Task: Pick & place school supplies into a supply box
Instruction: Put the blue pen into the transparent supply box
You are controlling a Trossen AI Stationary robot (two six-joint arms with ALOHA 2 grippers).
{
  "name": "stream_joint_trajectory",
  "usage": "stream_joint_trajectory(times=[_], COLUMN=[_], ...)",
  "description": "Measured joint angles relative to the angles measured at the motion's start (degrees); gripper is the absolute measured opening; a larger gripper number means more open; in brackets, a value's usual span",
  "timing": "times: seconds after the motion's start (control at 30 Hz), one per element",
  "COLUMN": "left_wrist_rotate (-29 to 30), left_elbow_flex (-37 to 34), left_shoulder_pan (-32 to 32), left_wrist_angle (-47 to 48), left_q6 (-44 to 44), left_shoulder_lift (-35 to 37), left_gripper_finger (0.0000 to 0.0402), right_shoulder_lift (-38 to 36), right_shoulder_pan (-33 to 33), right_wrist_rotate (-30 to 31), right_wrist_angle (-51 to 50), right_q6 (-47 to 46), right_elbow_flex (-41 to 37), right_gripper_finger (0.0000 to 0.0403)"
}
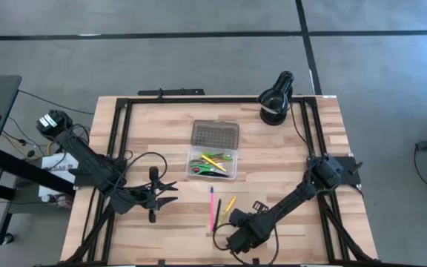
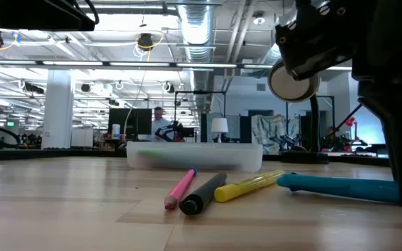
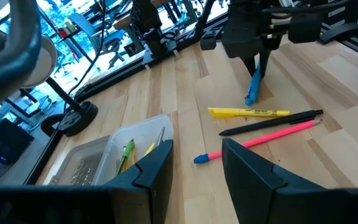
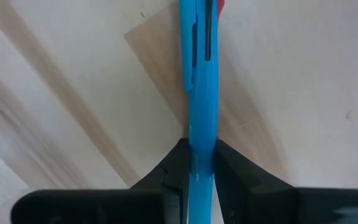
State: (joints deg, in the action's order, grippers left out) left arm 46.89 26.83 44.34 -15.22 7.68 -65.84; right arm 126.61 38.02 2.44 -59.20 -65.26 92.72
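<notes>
The supply box (image 1: 213,165) is a clear tray with its dotted lid (image 1: 215,134) lying open on the far side. It holds green-handled scissors and a few yellow and green pens. A pink pen (image 3: 263,139), a black marker (image 3: 272,122) and a yellow highlighter (image 3: 247,112) lie flat on the wood near the table's near edge. My right gripper (image 4: 202,160) is shut on a blue pen (image 2: 340,187) just beside them. My left gripper (image 1: 165,194) hovers open to the left of the loose pens and touches nothing. My right gripper pinches the blue pen's barrel (image 4: 202,140) between its two fingers (image 4: 178,167), close to one end. The fingers come from above, pointing down (image 3: 258,62). The pen runs on past the fingertips and lies about level, close to the wood (image 3: 252,93). Whether it rests on the table I cannot tell.
A black round lamp (image 1: 276,98) stands at the table's far right corner. A black frame (image 1: 121,133) runs along the table's edges. Bare wood lies between the box and the loose pens. Beyond the table the low view shows an office hall with a person far off.
</notes>
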Motion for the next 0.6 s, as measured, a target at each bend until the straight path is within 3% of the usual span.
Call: stream_joint_trajectory(times=[0.6], left_wrist_rotate=[0.02], left_elbow_flex=[0.02], left_shoulder_pan=[0.00], left_wrist_angle=[0.39], left_q6=[-0.28], left_shoulder_lift=[-0.02], left_gripper_finger=[0.0132], right_shoulder_lift=[0.44], right_shoulder_pan=[0.25], right_wrist_rotate=[3.52], right_wrist_angle=[-6.86], right_q6=[7.41], right_elbow_flex=[7.44], right_gripper_finger=[0.0043])
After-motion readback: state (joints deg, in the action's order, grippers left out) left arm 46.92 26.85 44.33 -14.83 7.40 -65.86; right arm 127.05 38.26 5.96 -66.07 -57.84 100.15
